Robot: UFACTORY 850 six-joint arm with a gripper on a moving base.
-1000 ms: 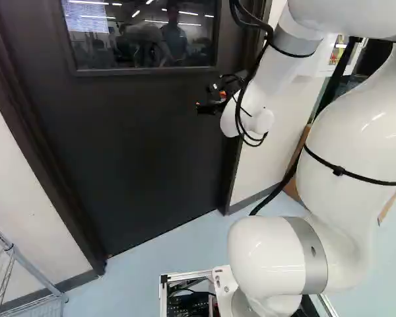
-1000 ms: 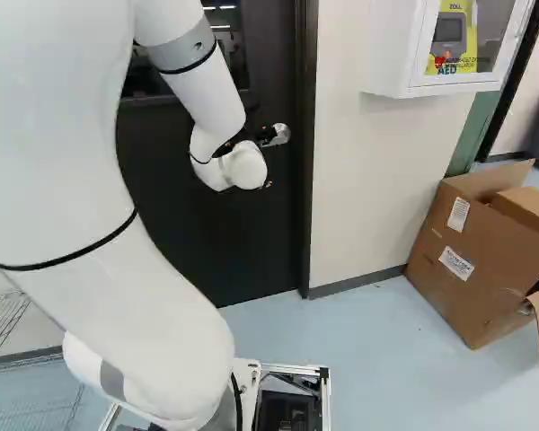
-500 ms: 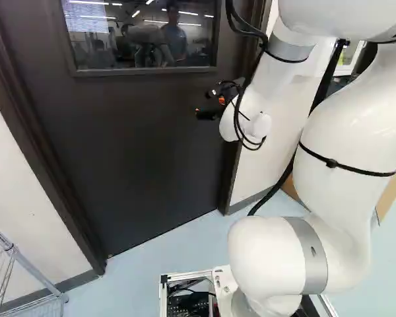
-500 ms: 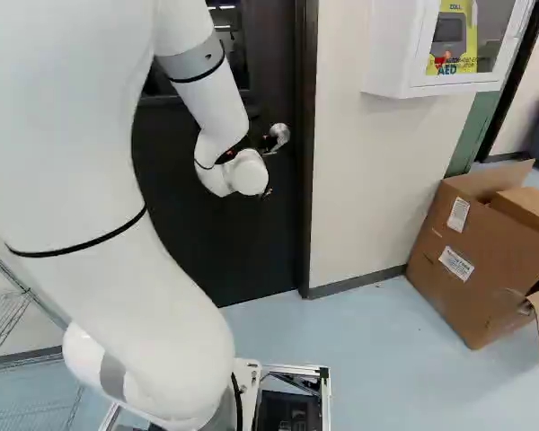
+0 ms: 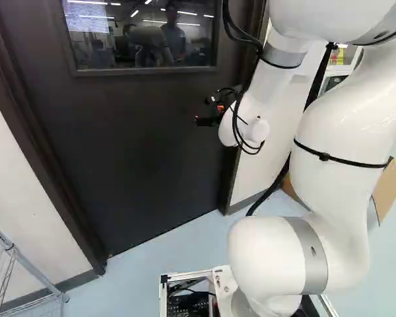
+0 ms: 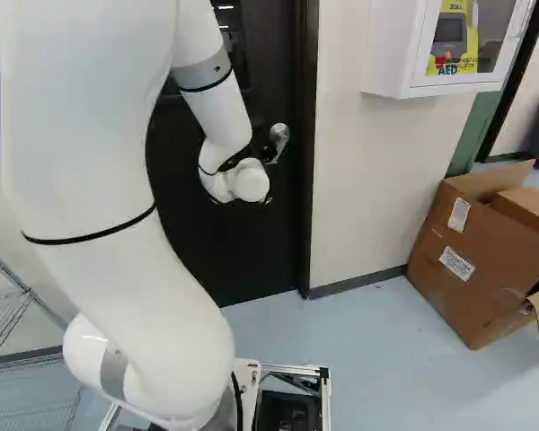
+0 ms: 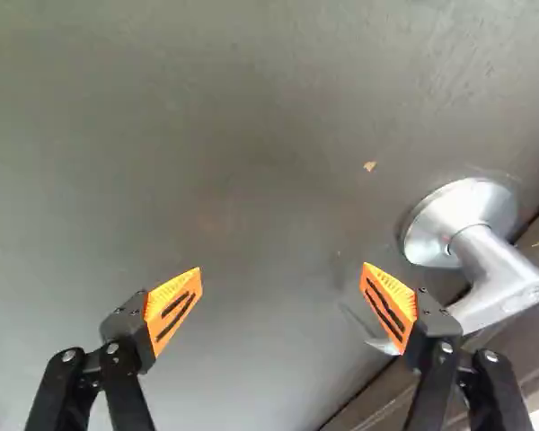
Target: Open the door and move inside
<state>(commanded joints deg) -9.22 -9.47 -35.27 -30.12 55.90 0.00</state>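
The dark door [image 5: 138,158] stands closed in its frame. In the left base view my gripper [image 5: 203,111] is at its right side, below the window. The silver lever handle [image 6: 279,135] shows beside the wrist in the right base view, its lever slanting down. In the wrist view the gripper [image 7: 281,268] is open, with door surface ahead of its gap. The handle [image 7: 506,274] lies beside one finger; its lever passes behind that finger and its tip shows just inside the gap. Whether finger and lever touch, I cannot tell.
The door frame [image 6: 307,180] and a pale wall [image 6: 359,180] stand right of the door. A white wall cabinet [image 6: 391,49] hangs there, above an open cardboard box [image 6: 472,260] on the floor. A wire rack [image 5: 16,264] stands at the left of the left base view.
The gripper and wrist have moved slightly downward along the door, and the arm's upper links have shifted. The handle's lever has turned from nearly level to slanting down. The base has not moved.
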